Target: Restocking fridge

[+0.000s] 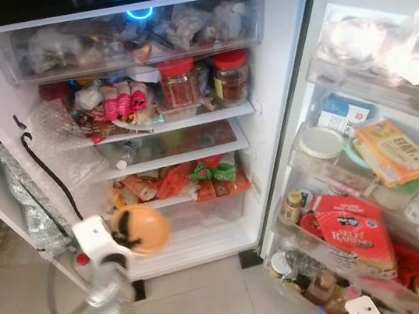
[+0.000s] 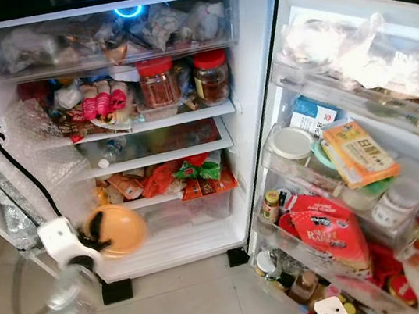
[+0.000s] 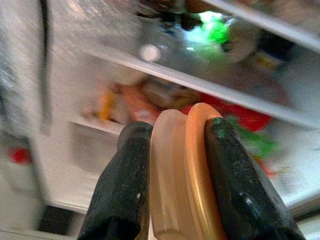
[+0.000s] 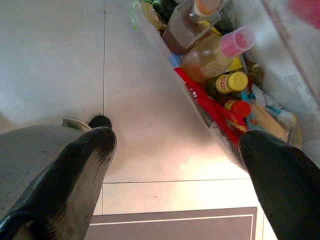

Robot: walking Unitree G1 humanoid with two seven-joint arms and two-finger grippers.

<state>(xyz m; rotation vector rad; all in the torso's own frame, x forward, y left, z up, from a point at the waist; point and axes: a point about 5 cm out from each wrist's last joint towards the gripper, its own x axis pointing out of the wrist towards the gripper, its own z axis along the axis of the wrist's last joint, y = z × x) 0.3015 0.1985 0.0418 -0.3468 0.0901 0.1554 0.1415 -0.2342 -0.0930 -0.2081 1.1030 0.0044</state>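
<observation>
Right, your left end effector is clamped on an orange lidded container, fingers either side of its rim, held in front of the open fridge at approx 7 o'clock in the head view, level w/ the bottom shelf. Right end effector hangs low w/ fingers wide apart, over floor tiles beside the door bottles.

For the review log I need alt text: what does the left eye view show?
The left pincer holds a round orange lidded container before the open white fridge, level with its lowest shelf. Above, crowded shelves carry two red-lidded glass jars, and the door racks on the right hold a red flour bag.
</observation>
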